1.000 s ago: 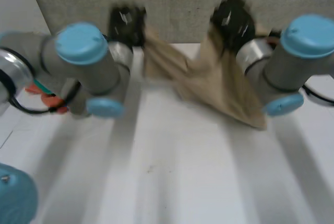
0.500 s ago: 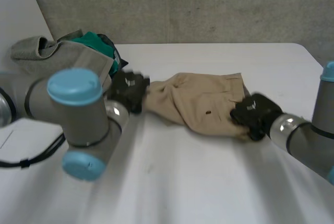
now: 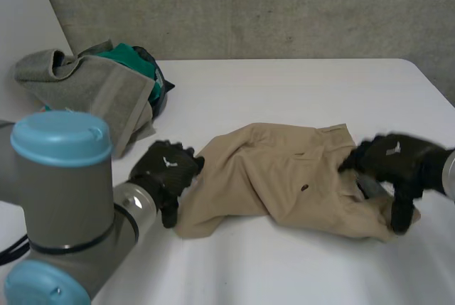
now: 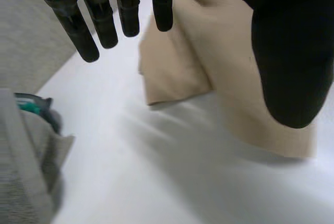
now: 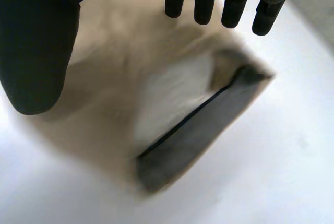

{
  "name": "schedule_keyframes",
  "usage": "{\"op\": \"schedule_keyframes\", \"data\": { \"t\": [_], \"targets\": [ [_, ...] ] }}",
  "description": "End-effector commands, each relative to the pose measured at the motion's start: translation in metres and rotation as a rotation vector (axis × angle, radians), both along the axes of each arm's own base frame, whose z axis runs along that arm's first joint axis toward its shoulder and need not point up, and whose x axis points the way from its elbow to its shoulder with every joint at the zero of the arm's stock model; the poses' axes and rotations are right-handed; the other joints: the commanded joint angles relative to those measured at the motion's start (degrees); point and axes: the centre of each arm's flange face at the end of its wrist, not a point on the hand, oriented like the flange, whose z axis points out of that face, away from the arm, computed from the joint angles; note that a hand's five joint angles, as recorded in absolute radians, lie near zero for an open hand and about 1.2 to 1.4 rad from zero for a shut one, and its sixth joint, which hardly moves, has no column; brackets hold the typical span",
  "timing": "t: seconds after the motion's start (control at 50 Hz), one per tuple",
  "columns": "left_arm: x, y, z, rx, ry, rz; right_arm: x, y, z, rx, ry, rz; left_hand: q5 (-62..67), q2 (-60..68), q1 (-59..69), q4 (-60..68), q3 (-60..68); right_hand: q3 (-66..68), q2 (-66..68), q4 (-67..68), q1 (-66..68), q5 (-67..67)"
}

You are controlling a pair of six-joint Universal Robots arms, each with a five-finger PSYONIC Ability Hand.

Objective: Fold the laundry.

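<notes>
white worktop (image 3: pixel 284 84) | shorts (image 3: pixel 277 177) lying rumpled mid-worktop, seemingly laid out for flattening | left hand (image 3: pixel 167 173) at their left end, fingers straight, gripping nothing | right hand (image 3: pixel 394 163) over right end, fingers straight, empty | pile (image 3: pixel 92 84) far left, unfolded

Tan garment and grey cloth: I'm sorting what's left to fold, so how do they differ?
The tan garment lies spread out, rumpled, in the middle of the table; the grey cloth is heaped at its far left corner. The tan garment lies alone; the grey cloth drapes over a green item. Neither is folded yet.
</notes>
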Motion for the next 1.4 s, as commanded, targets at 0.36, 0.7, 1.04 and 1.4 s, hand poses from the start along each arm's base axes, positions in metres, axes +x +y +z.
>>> {"op": "schedule_keyframes", "data": {
  "t": [0.36, 0.7, 1.04, 1.4],
  "targets": [
    [-0.025, -0.108, -0.004, 0.190, 0.249, 0.070, 0.052, -0.092, -0.008, 0.012, -0.283, -0.213, 2.63, 1.86, 2.04, 2.21, 2.02, -1.82, -1.65, -1.71, -3.44, -2.64],
    [-0.062, -0.118, -0.058, 0.160, 0.229, -0.011, 0.080, -0.113, -0.099, 0.021, -0.177, -0.207, 13.71, 12.95, 13.12, 13.30, 13.10, 6.41, 6.57, 6.52, 4.78, 5.58],
    [-0.079, -0.154, -0.010, -0.238, 0.277, 0.027, 0.090, -0.152, -0.055, -0.373, -0.272, -0.145, 64.68, 63.91, 64.09, 64.27, 64.07, 68.18, 68.35, 68.29, 66.56, 67.36],
    [-0.042, -0.161, 0.202, -0.816, 0.781, 0.076, 0.097, -0.148, 0.131, -1.091, -0.792, -0.033, 64.68, 63.91, 64.09, 64.27, 64.07, 68.18, 68.35, 68.29, 66.56, 67.36]
  ]
}}
